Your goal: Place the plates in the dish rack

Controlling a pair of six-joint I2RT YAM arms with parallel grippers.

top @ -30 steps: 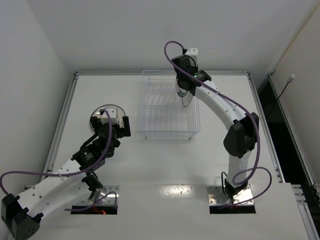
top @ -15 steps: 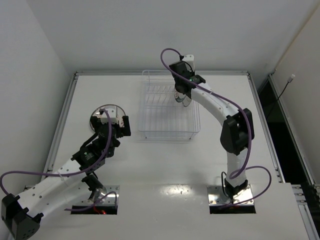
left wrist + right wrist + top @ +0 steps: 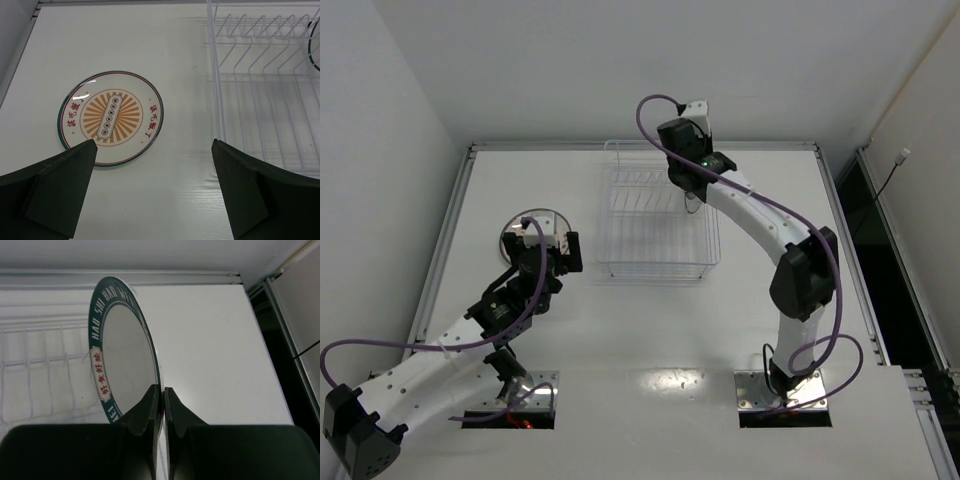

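The sunburst plate (image 3: 111,118) lies flat on the table left of the dish rack (image 3: 265,90). In the top view this plate (image 3: 520,225) is partly under my left arm. My left gripper (image 3: 153,142) is open and empty, hovering above the table just near of the plate, and it also shows in the top view (image 3: 568,252). My right gripper (image 3: 161,390) is shut on the rim of the white plate with the teal lettered rim (image 3: 125,355) and holds it on edge over the back right of the rack (image 3: 650,268).
The table's raised back rail (image 3: 640,145) runs just behind the rack. A dark gap (image 3: 860,210) lies past the table's right edge. Walls close in at the left and back.
My right gripper has carried the teal-rimmed plate a little left and toward the back of the rack. My left arm and the sunburst plate have not moved.
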